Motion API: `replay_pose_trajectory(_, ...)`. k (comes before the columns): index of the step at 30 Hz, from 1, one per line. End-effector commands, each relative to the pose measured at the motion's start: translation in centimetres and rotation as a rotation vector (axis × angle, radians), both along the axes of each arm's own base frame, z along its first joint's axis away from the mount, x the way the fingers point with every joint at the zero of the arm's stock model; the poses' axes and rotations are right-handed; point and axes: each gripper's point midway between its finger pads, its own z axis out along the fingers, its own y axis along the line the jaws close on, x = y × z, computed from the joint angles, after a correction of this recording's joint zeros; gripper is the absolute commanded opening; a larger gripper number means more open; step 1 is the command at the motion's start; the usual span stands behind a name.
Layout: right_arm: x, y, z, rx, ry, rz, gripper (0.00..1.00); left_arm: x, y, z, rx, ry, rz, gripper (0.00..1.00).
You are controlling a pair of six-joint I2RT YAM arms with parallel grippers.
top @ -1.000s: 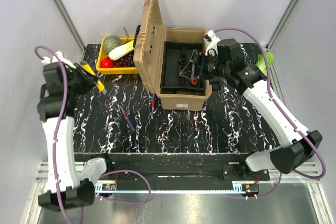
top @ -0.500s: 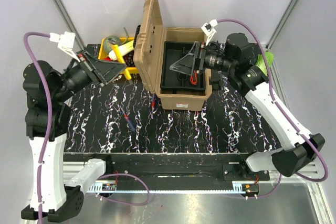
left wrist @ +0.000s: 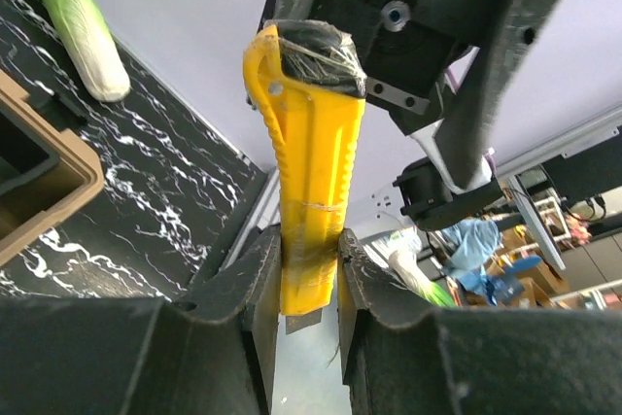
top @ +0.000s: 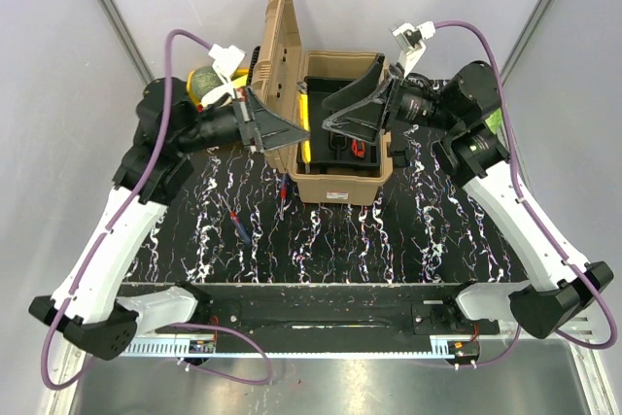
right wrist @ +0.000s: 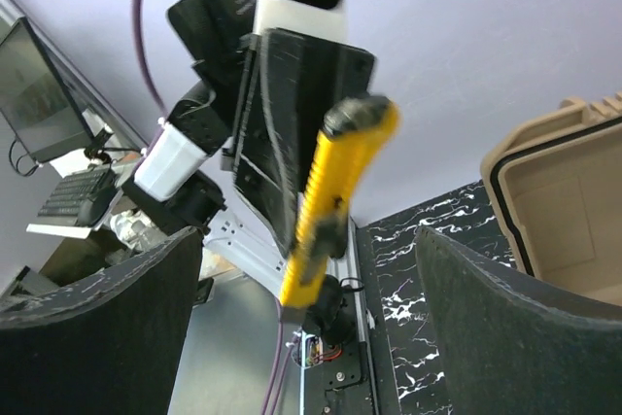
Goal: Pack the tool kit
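Shows the left gripper (top: 296,133) clenched on a yellow knife (top: 304,139), fingers (left wrist: 255,279) pressing both flat sides near one end, the rest projecting beyond the tips. Places the knife over the left edge of the black tray (top: 326,94) inside the open toolbox (top: 340,187), just right of the upright lid (top: 272,65); height above the tray not readable. Sets the right gripper (top: 328,116), spread wide and grasping nothing, opposite it across the tray, near the knife but apart from it. Knife in the wrist views: long yellow body with a ribbed edge, dark far end under clear wrap. Toolbox: tan, ribbed, with a red-handled tool (top: 358,148) lying in the tray. Room around the knife bounded by the lid on the left, the right gripper's fingers on the right, the box walls below. Blue screwdriver (top: 238,218) and red screwdriver (top: 283,196) on the marbled table (top: 418,230) just in front of the box.
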Motion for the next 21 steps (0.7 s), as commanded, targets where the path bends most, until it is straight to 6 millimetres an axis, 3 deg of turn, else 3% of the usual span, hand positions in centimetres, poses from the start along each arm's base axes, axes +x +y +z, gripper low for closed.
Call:
replay_pose_trajectory(1,-2.3,0.3,1.7,0.031,-0.101,0.084,0.94,-1.0,-1.8,1.7,-0.035,-0.062,-0.08,0.11)
replay_pose_trajectory(11,-0.5,1.7,-0.3,-0.025,-0.034,0.04,0.84,-1.3,-3.2,1.2,-0.012,-0.079,-0.133,0.11)
replay_pose_trajectory(16,0.1,1.9,-0.9,-0.034,-0.01,0.011,0.77,-1.3,-3.0,0.7,0.011,-0.086,-0.11,0.1)
replay_pose_trajectory(21,0.1,2.0,-0.5,-0.007,0.014,0.01,0.53,-1.4,-3.0,-0.1,0.026,-0.081,-0.118,0.12)
